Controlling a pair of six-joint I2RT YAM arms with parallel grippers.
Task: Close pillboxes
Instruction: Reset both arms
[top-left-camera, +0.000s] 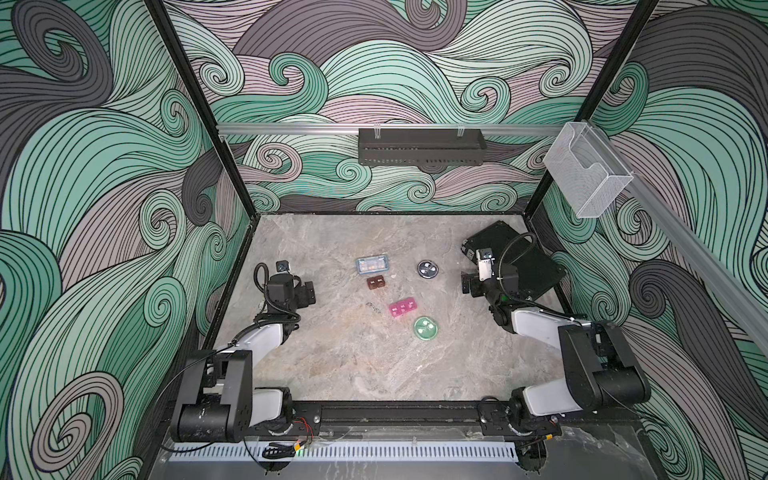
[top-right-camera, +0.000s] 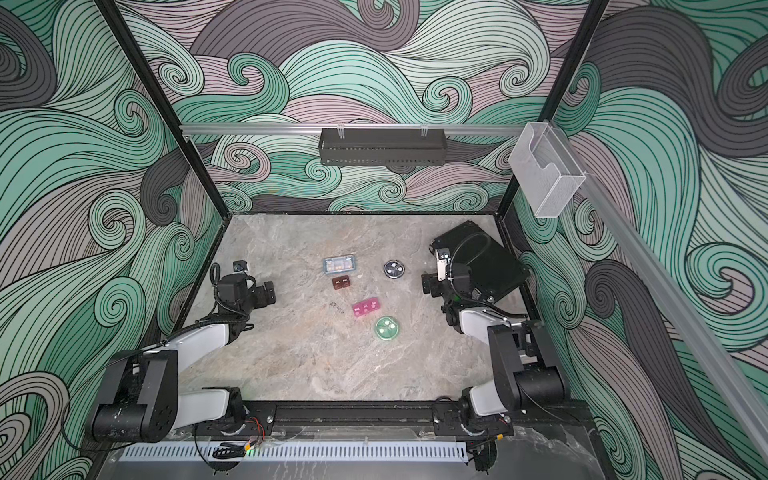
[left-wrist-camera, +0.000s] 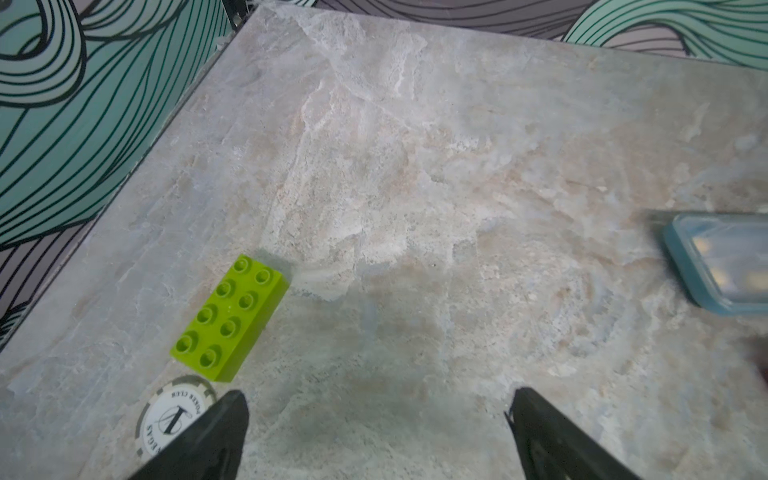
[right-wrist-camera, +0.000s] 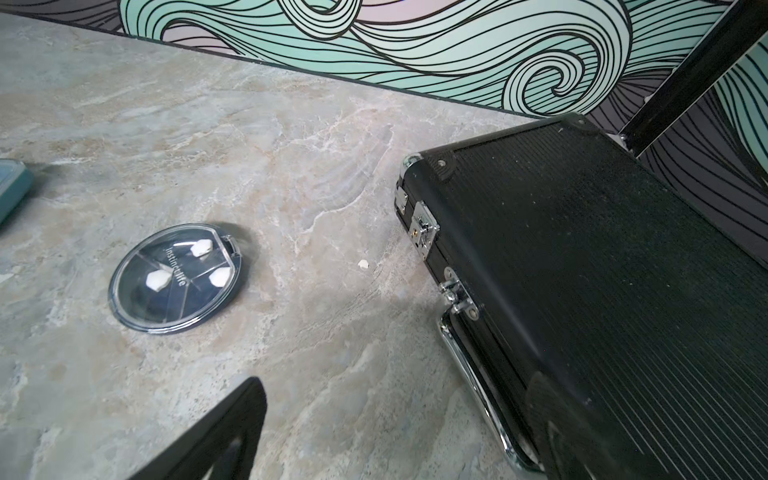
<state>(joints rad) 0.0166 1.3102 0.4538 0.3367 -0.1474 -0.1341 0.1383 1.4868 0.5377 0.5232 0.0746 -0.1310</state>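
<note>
Five pillboxes lie mid-table in both top views: pale blue rectangle (top-left-camera: 372, 264) (top-right-camera: 339, 264), brown two-cell (top-left-camera: 377, 282) (top-right-camera: 341, 283), pink three-cell (top-left-camera: 403, 307) (top-right-camera: 366, 307), round green (top-left-camera: 425, 328) (top-right-camera: 387, 328) and round dark blue (top-left-camera: 427, 269) (top-right-camera: 394, 269). My left gripper (top-left-camera: 309, 293) (left-wrist-camera: 376, 409) hovers open and empty left of the brown box, with the pale blue box (left-wrist-camera: 723, 262) at its view's edge. My right gripper (top-left-camera: 467, 282) (right-wrist-camera: 399, 386) stands open and empty right of the dark blue box (right-wrist-camera: 176, 276), whose clear lid lies flat over white pills.
A large black case (top-left-camera: 536, 266) (right-wrist-camera: 602, 291) fills the back right corner, beside my right gripper. A lime green brick (left-wrist-camera: 230, 318) and a poker chip (left-wrist-camera: 174, 415) lie near my left gripper. A small white bit (right-wrist-camera: 363, 264) lies loose by the case. Patterned walls enclose the table.
</note>
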